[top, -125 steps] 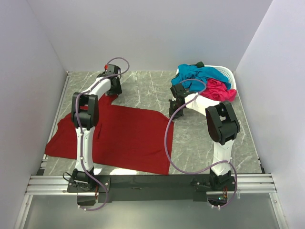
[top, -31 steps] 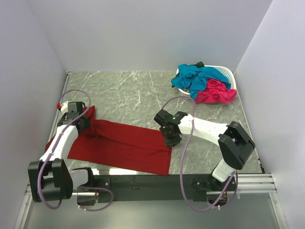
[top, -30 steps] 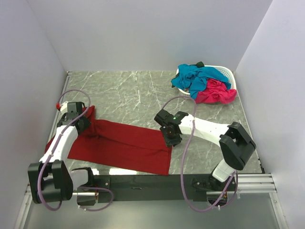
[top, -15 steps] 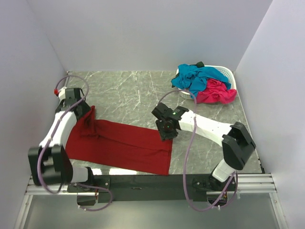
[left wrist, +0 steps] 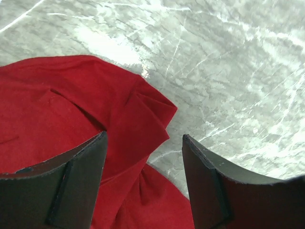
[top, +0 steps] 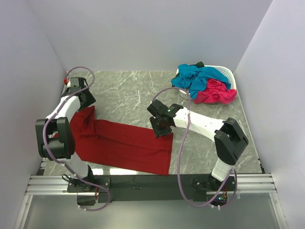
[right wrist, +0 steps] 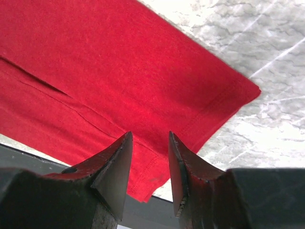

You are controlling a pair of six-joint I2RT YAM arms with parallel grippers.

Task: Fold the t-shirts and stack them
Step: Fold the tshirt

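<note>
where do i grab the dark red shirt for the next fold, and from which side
Take the dark red shirt by its far right hem corner, coming down from above at the right end. There the layers lie flat, with a stitched edge over bare table for a finger to slip under. The left end is bunched up, a likely poorer hold.

lab rig: plain white walls point(top: 152, 33) enclosing marble-look table point(top: 133, 90).

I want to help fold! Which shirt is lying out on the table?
The red shirt. It lies spread on the table, while the blue shirt and the pink shirt sit bunched in the basket.
</note>
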